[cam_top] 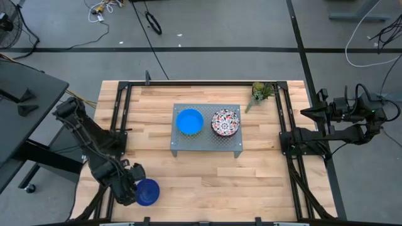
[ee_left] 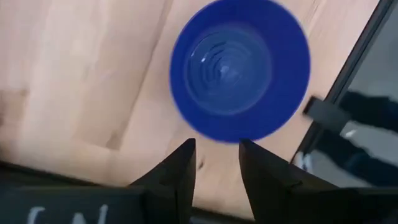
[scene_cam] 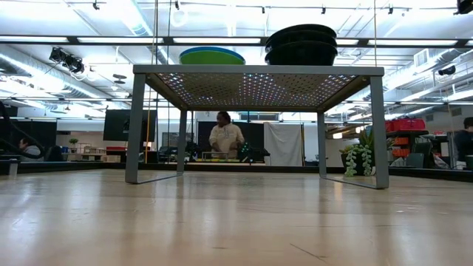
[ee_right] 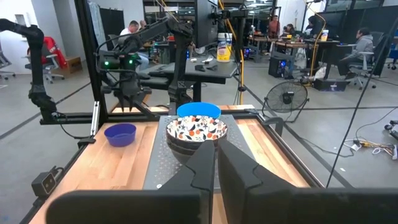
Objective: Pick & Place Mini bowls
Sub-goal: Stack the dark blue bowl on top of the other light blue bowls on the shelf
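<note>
A dark blue mini bowl [cam_top: 148, 192] [ee_left: 240, 68] [ee_right: 120, 133] sits mouth up on the wooden table near its front left corner. My left gripper [cam_top: 130, 183] [ee_left: 217, 149] points down beside it, open, with its fingertips still well above the bowl's rim and nothing between them. A light blue mini bowl [cam_top: 189, 121] [scene_cam: 212, 55] and a white floral mini bowl [cam_top: 225, 122] [ee_right: 196, 130] rest on top of the grey perforated stand [cam_top: 207, 145]. My right gripper [ee_right: 216, 163] waits level at the table's right edge, shut and empty.
A small potted plant [cam_top: 260, 93] stands at the stand's far right. Black frame rails [cam_top: 119, 113] run along both table sides. Bare wood lies in front of the stand. People work in the room beyond the table.
</note>
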`<state>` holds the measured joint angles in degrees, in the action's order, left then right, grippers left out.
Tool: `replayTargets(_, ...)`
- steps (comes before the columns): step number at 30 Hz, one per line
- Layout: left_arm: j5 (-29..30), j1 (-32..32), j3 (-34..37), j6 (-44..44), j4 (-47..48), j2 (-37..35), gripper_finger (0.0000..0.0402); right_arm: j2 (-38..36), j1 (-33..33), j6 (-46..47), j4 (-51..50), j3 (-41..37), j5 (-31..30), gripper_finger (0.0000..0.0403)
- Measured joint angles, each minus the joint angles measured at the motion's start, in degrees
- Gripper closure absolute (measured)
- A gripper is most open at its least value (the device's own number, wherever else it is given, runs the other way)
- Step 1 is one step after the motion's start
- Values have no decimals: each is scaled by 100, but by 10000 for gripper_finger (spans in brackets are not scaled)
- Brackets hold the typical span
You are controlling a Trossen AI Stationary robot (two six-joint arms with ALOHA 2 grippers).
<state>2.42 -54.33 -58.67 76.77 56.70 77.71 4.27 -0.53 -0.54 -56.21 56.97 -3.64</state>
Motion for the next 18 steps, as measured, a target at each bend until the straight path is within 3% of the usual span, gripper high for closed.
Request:
replayTargets(6, 38, -2, 423, 502, -797, -11, 256, 0, 1, -1, -2, 0, 2, 380)
replayTargets(18, 10, -2, 940, 1114, -878, -11, 254, 0, 1, -1, -2, 0, 1, 380)
